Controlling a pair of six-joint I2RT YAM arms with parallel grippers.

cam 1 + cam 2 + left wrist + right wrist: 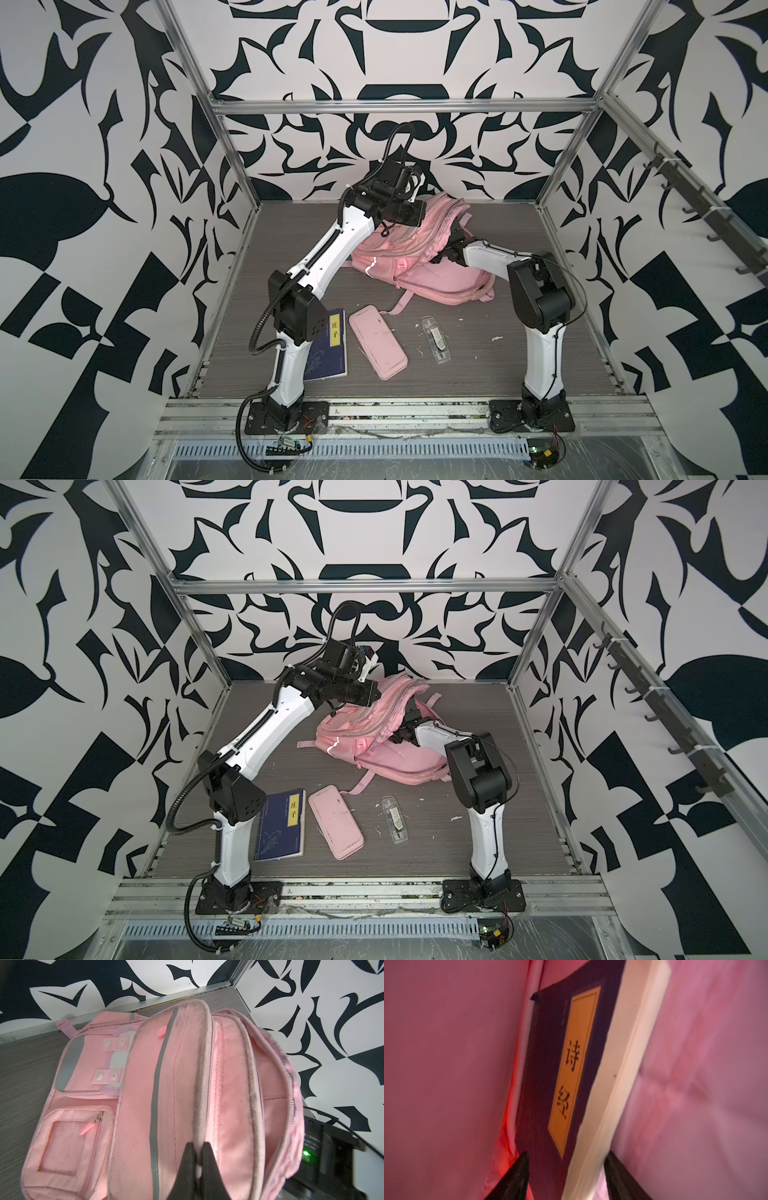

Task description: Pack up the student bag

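Grey wood-grain table [291,249] inside a walled cell. The student bag [419,266] lies at the rear middle of the table, between the two arms, front pockets facing up and main mouth propped open toward the right arm. It is judged soft and light: thin pink fabric, no frame, and panels that sag where unsupported, so the mouth would likely fall shut if let go. The best hold looks to be the piped rim [200,1084] beside the zip, which seems stiffer than the panels. A navy book [550,1064] with a yellow title strip stands on edge inside the bag, between lining walls. A second navy book [328,353], a pink pencil case [377,341] and a clear case [434,340] lie in a row at the front of the table, well apart from the bag and not yet packed. The left gripper [198,1147] is clenched on the piped rim, holding that flap up off the table. The right gripper [568,1155] is inside the mouth with its jaws parted on either side of the book's near end. A sliver of lining shows past the page edge, so the book reads as released, not pinched.
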